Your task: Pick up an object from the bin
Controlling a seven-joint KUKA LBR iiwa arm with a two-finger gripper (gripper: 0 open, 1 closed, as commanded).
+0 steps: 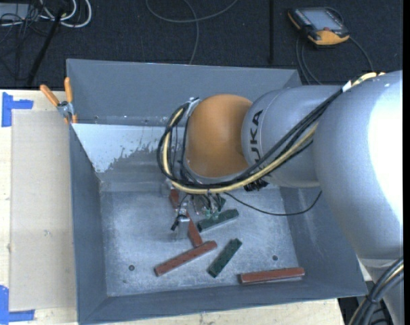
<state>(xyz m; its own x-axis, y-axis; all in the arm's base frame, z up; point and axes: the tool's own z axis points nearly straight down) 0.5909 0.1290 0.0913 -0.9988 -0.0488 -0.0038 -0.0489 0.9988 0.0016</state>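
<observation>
The bin (120,239) is grey sheet metal with sloping walls and a scuffed, speckled floor. On that floor lies a long bar (184,258), flat, straight-edged and a matt reddish brown, its axis rising from lower left to upper right.

Just above the long bar's right end lies a short bar (194,235) of the same brown stuff, a stubby rectangular piece. Its long axis runs steeply from upper left to lower right, and its lower end appears to meet the long bar.

The gripper (181,221) hangs above the long bar's middle, its tip just beside the short bar's upper end. It sits in shadow under the arm's smooth, rounded orange cover (215,137), which is looped with black and yellow cables (172,147). Whether the gripper is open or closed cannot be told, and nothing is seen held in it.

Right of the long bar, just beside its upper end, is a dark green bar (224,256), flat and tilted the same way. Above that is a smaller green piece (219,217), partly under the gripper's body. Well to the long bar's lower right, another brown bar (271,275) lies almost level.
</observation>
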